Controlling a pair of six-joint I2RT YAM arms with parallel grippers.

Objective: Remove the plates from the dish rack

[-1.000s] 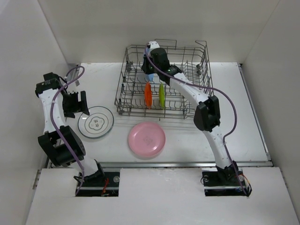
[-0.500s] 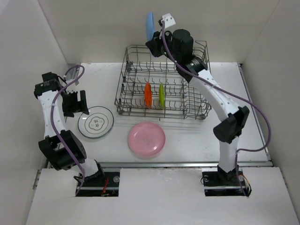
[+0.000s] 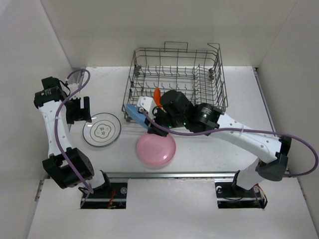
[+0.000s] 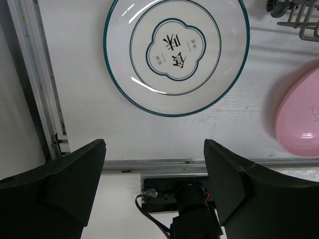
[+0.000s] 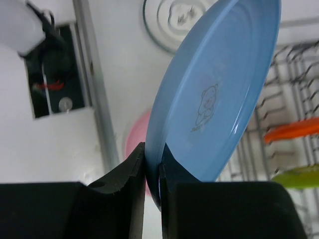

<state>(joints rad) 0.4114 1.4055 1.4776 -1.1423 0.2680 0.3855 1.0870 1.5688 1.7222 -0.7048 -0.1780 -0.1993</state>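
From above, my right claw [image 3: 151,124] is clamped on the rim of a round light blue plate [image 3: 133,112]. I hold it tilted on edge above the white table [image 3: 249,99], just in front of the near left corner of the large grey wire dish rack [image 3: 218,74]. The blue plate hangs over the far left edge of a round pink plate [image 3: 156,148] that lies flat on the table near the rack. A small orange plate [image 3: 157,94] stands upright between the rack's tines, partly hidden by my wrist. My left claw [image 3: 79,110] is spread wide and grips nothing. It hovers just left of a round white plate with a dark green rim [image 3: 101,130], which lies flat at the left of the table.

In the left wrist view, the two black fingers of my left claw [image 4: 154,144] stand far apart with bare table between them. The green-rimmed white plate [image 4: 175,52] lies beyond the fingertips, apart from them. The pink plate [image 4: 301,114] shows at the right edge and a corner of the rack [image 4: 299,15] above it.

In the right wrist view, my right claw [image 5: 152,164] pinches the blue plate [image 5: 219,94] at its lower rim, one finger on each face. Its inner face bears a small bear drawing. Behind it lie the pink plate [image 5: 137,137] and the white plate [image 5: 174,17]. In the rack [image 5: 294,64] at right stand the orange plate [image 5: 294,130] and a small yellow-green plate [image 5: 299,175].
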